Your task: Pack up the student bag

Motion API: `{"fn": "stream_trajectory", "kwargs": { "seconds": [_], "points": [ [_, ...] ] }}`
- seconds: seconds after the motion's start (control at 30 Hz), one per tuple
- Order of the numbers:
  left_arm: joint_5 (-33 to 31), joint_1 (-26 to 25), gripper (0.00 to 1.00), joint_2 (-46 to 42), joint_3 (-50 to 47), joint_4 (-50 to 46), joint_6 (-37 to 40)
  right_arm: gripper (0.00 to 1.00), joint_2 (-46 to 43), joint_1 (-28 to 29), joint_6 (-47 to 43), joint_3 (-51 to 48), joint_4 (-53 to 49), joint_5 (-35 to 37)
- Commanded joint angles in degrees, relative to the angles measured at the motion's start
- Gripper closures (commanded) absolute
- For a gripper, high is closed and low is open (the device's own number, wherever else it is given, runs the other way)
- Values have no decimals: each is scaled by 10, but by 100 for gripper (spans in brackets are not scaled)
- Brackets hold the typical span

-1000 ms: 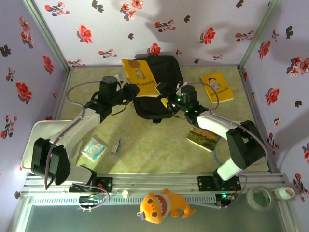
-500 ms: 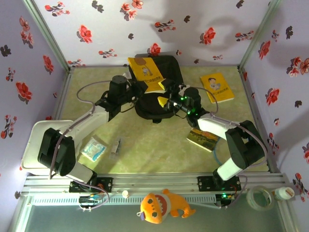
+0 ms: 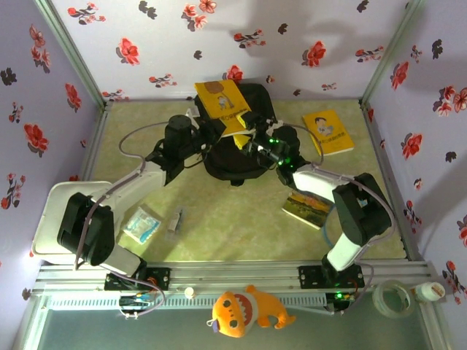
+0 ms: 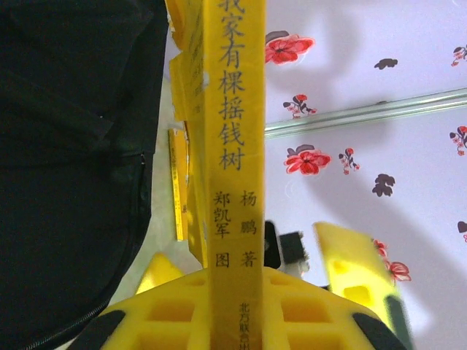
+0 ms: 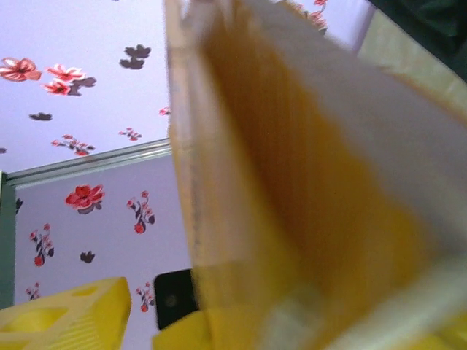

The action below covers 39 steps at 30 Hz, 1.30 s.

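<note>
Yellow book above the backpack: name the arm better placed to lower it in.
Left. The left pincer is shut on the spine of the yellow book, holding it over the student bag. The right pincer sits close beside the book, and no firm grip shows there.

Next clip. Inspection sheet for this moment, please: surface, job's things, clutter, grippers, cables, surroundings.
Surface: green mat, lying flat.
Job's things: student bag at back centre; yellow book held above it; second yellow book and small picture book lying on the mat to the right.
Clutter: blue-white packet; white case at the left edge; orange plush toy and tape roll by the front rail.
Grippers: left gripper shut on the yellow book's spine; right gripper jaws apart at that book's lower edge.
Cables: grey cable looping off the left arm, nothing seen snagged.
Surroundings: floral walls; nothing seen intruding.
</note>
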Motion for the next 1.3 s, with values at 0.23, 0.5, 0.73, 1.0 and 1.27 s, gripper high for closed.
{"fn": "stream_trajectory", "kwargs": {
  "seconds": [0.23, 0.5, 0.73, 1.0, 1.27],
  "points": [
    [14, -6, 100, -8, -22, 74, -14, 55, -8, 3, -38, 22, -7, 17],
    [25, -3, 76, -37, -16, -18, 47, 88, -36, 3, -143, 49, -142, 37],
    [-20, 14, 30, -50, 7, -206, 208, 93, -134, -12, -287, 17, -280, 118],
    [-35, 33, 16, 51, 82, -312, 377, 94, -252, -43, -418, -7, -483, 209],
    [-8, 45, 25, 216, 187, -319, 398, 93, -284, -56, -446, -27, -549, 220]
  ]
}}
